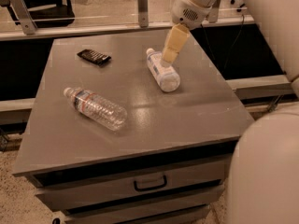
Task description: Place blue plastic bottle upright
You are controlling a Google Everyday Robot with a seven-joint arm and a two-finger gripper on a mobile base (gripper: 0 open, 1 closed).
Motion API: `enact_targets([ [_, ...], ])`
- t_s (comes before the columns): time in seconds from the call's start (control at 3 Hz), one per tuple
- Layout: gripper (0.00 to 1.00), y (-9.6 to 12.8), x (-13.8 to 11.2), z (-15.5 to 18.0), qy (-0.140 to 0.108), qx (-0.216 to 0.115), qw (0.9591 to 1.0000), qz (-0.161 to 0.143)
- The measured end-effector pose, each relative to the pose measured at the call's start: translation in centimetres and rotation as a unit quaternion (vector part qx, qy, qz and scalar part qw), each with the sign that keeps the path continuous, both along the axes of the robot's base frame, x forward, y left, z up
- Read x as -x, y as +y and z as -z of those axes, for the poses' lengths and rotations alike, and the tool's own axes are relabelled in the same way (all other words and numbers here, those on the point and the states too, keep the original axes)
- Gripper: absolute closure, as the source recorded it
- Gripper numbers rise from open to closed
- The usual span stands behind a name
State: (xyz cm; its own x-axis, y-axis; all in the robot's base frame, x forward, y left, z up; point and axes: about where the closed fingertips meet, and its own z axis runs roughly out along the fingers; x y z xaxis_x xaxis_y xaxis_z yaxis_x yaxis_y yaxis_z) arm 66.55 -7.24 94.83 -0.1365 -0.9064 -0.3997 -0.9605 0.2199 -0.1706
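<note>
Pointing the jaws of the gripper [166,60] down at the table [196,120], tips coming in right over the blue plastic bottle [164,76]. Showing only as one tan block from this side, so not revealing how far apart the jaws are standing, nor whether anything is being held; touching the bottle or hovering just above it, impossible to say.

Lying flat on its side directly under the jaws, white cap pointing away from the camera, base pointing toward it; hiding part of the neck end and label behind the tan block.

Lying well apart from the jaws, nearer the camera and to the left in view: ribbed clear bottle [96,108], also on its side. Resting farther left, about level with the jaws: flat dark object [94,57], too dim to identify.

Rising above the jaws: white arm [194,6], running out of view at the top edge. Filling the right side: robot body [266,171], cut off by the border.
</note>
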Motion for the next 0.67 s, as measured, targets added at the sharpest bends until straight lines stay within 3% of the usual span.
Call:
enact_targets([
  [0.33,0.00,2.8,-1.3,0.6,0.028,-0.013,0.9982,0.051],
  [0.67,0.00,4.6,-1.1,2.0,0.061,-0.012,0.9946,0.083],
])
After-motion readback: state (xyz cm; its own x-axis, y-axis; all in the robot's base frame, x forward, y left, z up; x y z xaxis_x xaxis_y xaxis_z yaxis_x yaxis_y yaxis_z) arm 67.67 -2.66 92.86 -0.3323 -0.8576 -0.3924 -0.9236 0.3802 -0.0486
